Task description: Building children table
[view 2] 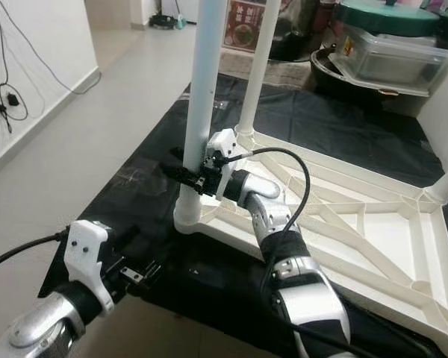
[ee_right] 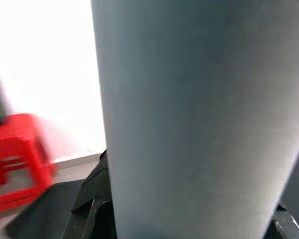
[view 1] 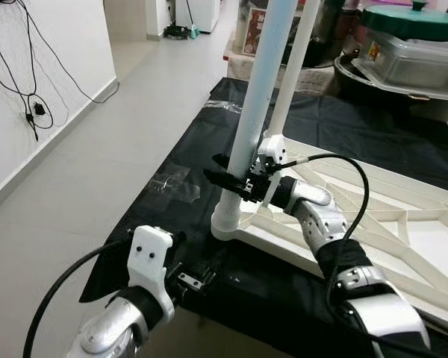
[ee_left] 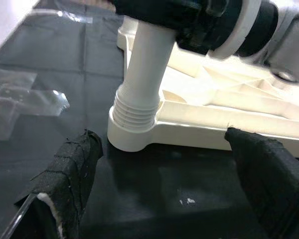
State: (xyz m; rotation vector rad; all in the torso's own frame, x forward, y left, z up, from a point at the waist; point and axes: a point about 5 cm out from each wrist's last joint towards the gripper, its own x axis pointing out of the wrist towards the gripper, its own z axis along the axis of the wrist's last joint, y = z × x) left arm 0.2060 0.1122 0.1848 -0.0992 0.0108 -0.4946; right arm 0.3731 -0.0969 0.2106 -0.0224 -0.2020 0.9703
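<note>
Black sheet (view 1: 403,142): lying flat over a table top, carrying the upturned table; a crumpled clear plastic wrapper (view 1: 172,183) is resting on it near its left edge.

Table frame (view 2: 373,224): white plastic children's table lying upside down on the sheet, its ribbed underside facing up and its long side running away to the robot's right.

Near leg (view 1: 257,104): white tube standing upright in the front-left corner socket (ee_left: 132,134), long axis vertical, its top running out of the head views; a threaded collar is showing just above the socket in the left wrist view.

Second leg (view 1: 295,67): standing upright just behind the first, at the next corner.

Right gripper (view 1: 235,183): reaching in from the right and clamping the near leg low down, a little above the socket, its black fingers closing around the tube.

Left gripper (ee_left: 159,194): hovering low over the sheet, in front of the corner socket, with its fingers (ee_left: 72,172) spread wide and holding nothing.

Background: lidded pots and containers (view 1: 411,45) are sitting beyond the sheet; a red stool (ee_right: 15,159) is appearing blurred in the right wrist view.
</note>
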